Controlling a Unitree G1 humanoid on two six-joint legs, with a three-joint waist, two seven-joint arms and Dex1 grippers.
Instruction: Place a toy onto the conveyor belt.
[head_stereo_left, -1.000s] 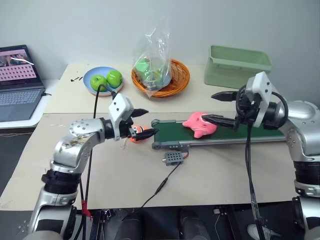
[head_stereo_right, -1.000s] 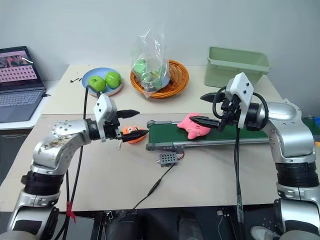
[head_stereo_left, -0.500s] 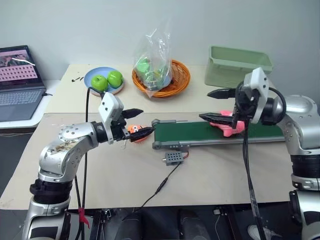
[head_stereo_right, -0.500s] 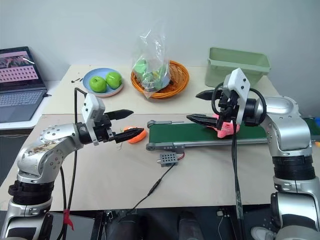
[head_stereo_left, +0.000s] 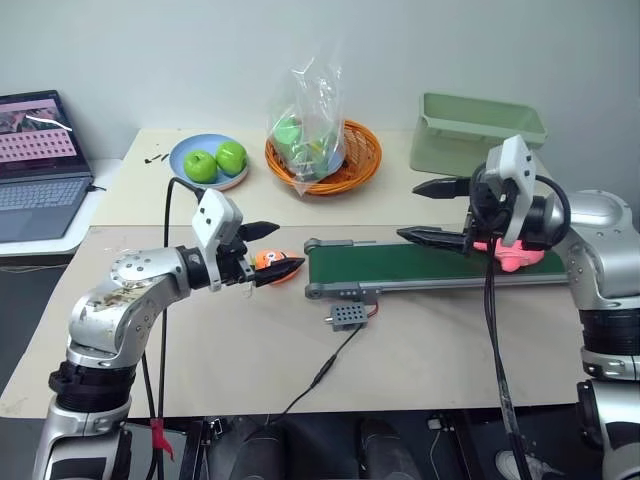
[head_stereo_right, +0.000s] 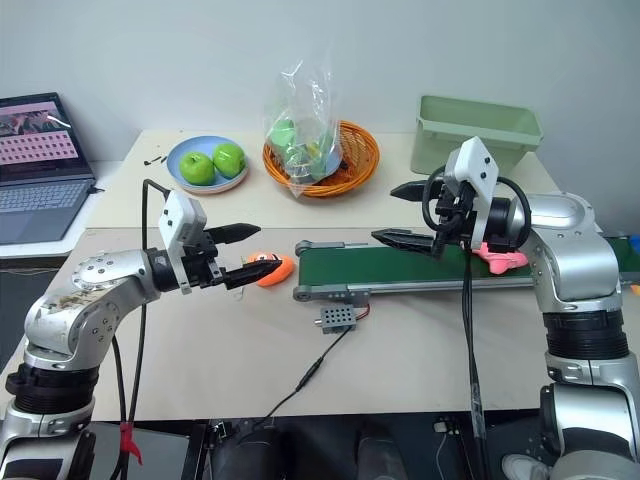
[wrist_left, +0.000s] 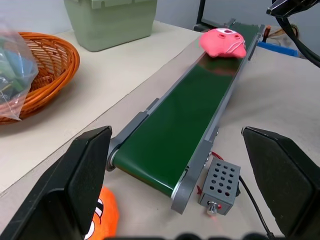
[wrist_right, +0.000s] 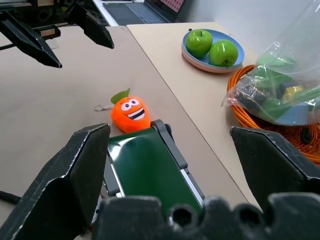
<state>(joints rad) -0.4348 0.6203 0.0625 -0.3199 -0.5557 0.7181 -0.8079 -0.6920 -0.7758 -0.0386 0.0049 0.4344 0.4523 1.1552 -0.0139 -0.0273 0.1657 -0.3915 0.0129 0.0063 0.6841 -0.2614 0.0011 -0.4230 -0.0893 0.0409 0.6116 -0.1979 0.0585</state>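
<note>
The fuzzy bright pink plush toy (wrist_left: 223, 43) lies on the long dark green conveyor belt (head_stereo_left: 400, 266), while the left pincer (head_stereo_left: 268, 250) and right pincer (head_stereo_right: 392, 213) both gape wide, holding nothing.

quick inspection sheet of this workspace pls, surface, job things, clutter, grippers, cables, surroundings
surface: tan table, second table behind it.
job's things: pink plush toy lies on the dark green conveyor belt, near its far end from the left gripper.
clutter: orange plush toy at the belt's near end; plate of two green apples; wicker basket with a plastic bag; pale green bin.
grippers: left gripper open, empty; right gripper open above the belt, empty.
cables: black wire from the grey control box to the table's front edge.
surroundings: laptop, plain wall.
</note>
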